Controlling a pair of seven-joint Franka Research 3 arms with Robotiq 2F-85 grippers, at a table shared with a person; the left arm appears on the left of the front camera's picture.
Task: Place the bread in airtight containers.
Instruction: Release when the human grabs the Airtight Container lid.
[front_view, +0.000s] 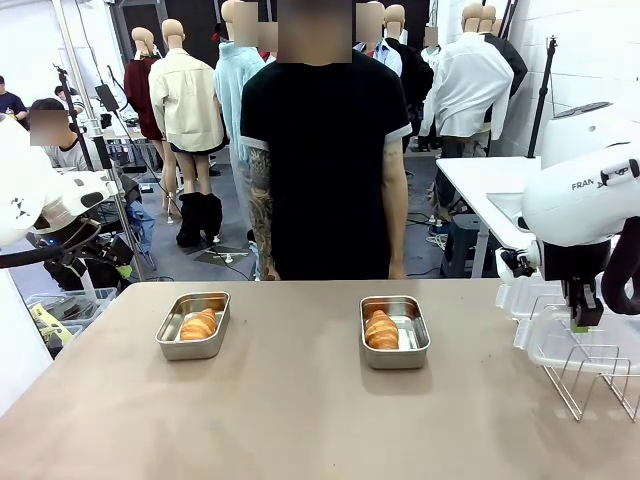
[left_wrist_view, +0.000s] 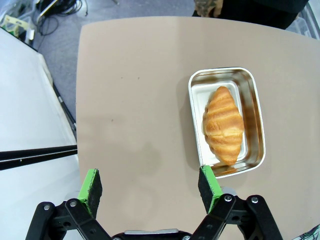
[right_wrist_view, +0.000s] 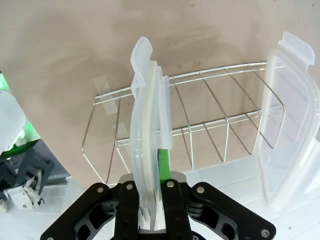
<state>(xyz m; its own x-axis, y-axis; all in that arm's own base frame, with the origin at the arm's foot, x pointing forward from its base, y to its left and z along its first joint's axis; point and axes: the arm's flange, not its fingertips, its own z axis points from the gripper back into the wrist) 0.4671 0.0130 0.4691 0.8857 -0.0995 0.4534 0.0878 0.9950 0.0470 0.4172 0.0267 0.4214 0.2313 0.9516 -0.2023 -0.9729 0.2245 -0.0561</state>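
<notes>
Two steel airtight containers stand open on the tan table, the left tin (front_view: 168, 338) and the right tin (front_view: 420, 345), each holding one golden croissant (front_view: 198, 324) (front_view: 381, 329). In the left wrist view, my left gripper (left_wrist_view: 150, 189) hangs open above the table beside a tin (left_wrist_view: 256, 115) with its croissant (left_wrist_view: 223, 125) inside. My right gripper (front_view: 585, 318) is at the wire rack (front_view: 590, 375) on the table's right side. The right wrist view shows my right gripper (right_wrist_view: 152, 167) shut on a clear plastic lid (right_wrist_view: 144, 120) held on edge.
A second clear lid (right_wrist_view: 289, 115) leans upright in the wire rack (right_wrist_view: 200, 117). A person in a black shirt (front_view: 325, 160) stands at the far side. The left table edge (left_wrist_view: 79, 100) drops off to the floor.
</notes>
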